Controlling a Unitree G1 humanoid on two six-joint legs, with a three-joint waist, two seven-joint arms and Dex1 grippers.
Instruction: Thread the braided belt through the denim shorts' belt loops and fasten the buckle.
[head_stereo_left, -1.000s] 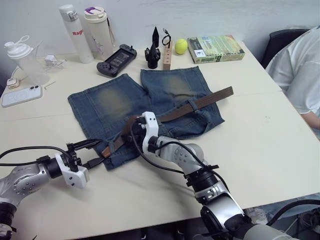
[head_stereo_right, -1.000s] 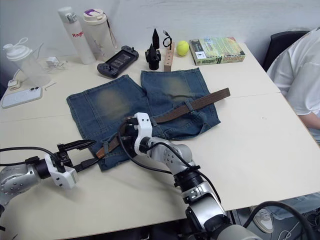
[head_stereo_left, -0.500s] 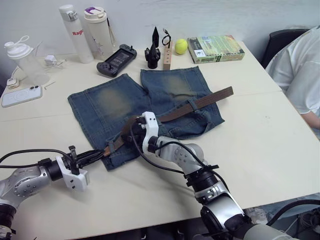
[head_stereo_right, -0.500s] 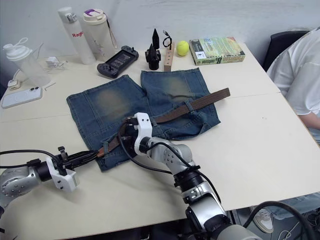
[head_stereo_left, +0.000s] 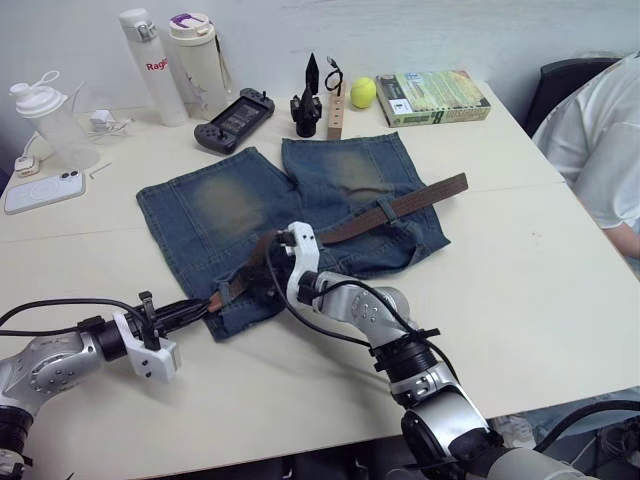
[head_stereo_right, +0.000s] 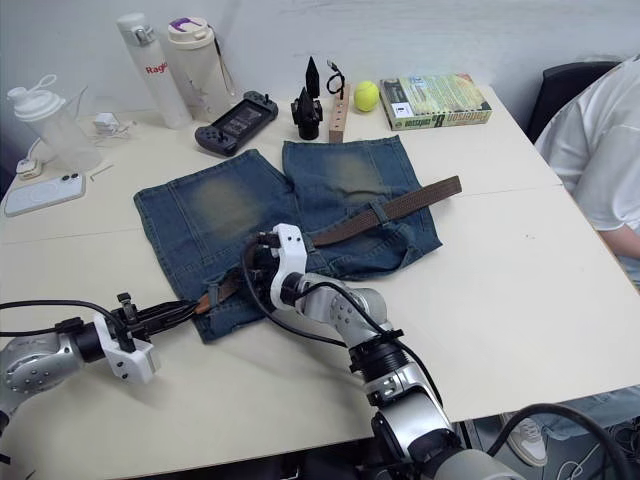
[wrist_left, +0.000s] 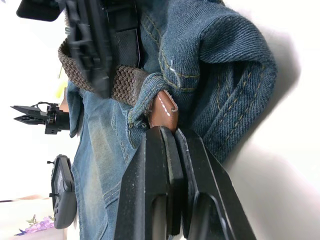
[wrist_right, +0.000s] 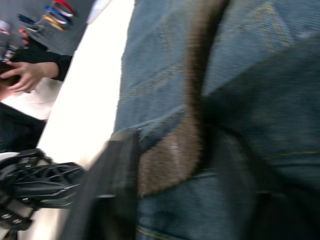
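Note:
The denim shorts (head_stereo_left: 220, 200) lie flat on the white table, waistband toward me. The braided belt (head_stereo_left: 400, 208) runs slantwise along the waistband and passes under a belt loop (head_stereo_left: 385, 212). At the shorts' near left corner my left gripper (head_stereo_left: 205, 305) is shut on the belt's brown leather tip (wrist_left: 162, 110), which pokes out from under another belt loop (wrist_left: 145, 95). My right gripper (head_stereo_left: 262, 272) sits over the waistband just right of that; it is open, with fingers (wrist_right: 107, 190) on either side of the belt (wrist_right: 175, 150). The buckle is hidden.
Along the far edge of the table stand two bottles (head_stereo_left: 150, 60), a game controller (head_stereo_left: 232, 118), a black tool stand (head_stereo_left: 308, 105), a tennis ball (head_stereo_left: 362, 92) and a green box (head_stereo_left: 432, 96). A phone (head_stereo_left: 42, 190) lies far left. A person in white (head_stereo_left: 605, 140) sits at the right.
My left gripper shut on the belt's tip. My right gripper's jaws have just opened off the belt.

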